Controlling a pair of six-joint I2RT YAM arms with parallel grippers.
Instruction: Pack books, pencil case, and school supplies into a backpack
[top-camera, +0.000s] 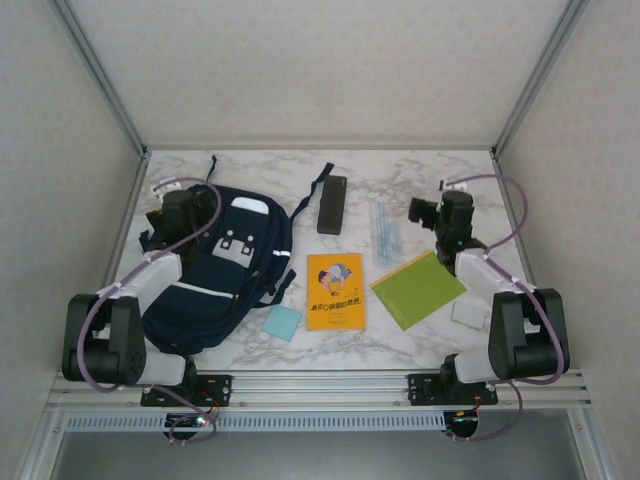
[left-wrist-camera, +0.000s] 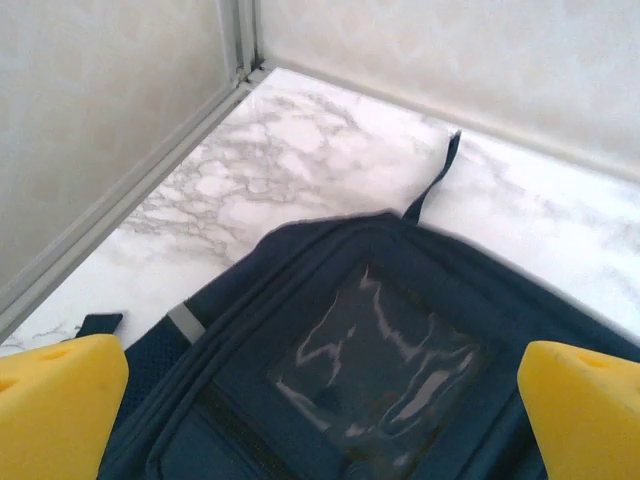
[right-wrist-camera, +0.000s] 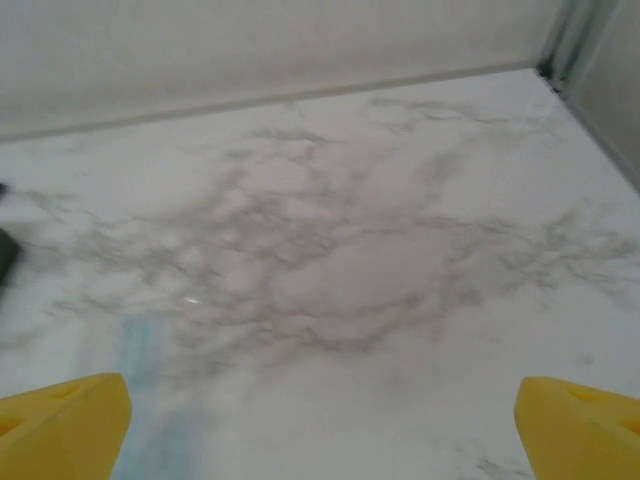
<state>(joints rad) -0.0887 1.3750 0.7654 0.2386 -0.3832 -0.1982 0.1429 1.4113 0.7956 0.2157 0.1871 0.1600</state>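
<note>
My left claw (left-wrist-camera: 320, 405) is spread wide above the top end of the backpack (top-camera: 215, 275), which lies flat on the left of the worktop (top-camera: 400, 170). Right claw (right-wrist-camera: 320, 425) is spread too, over bare marble, with the bluish packet (top-camera: 386, 232) just by its left finger. Pencil case (top-camera: 332, 204), orange book (top-camera: 334, 291), green book (top-camera: 418, 288) and blue pad (top-camera: 283, 322) lie loose between the arms.
</note>
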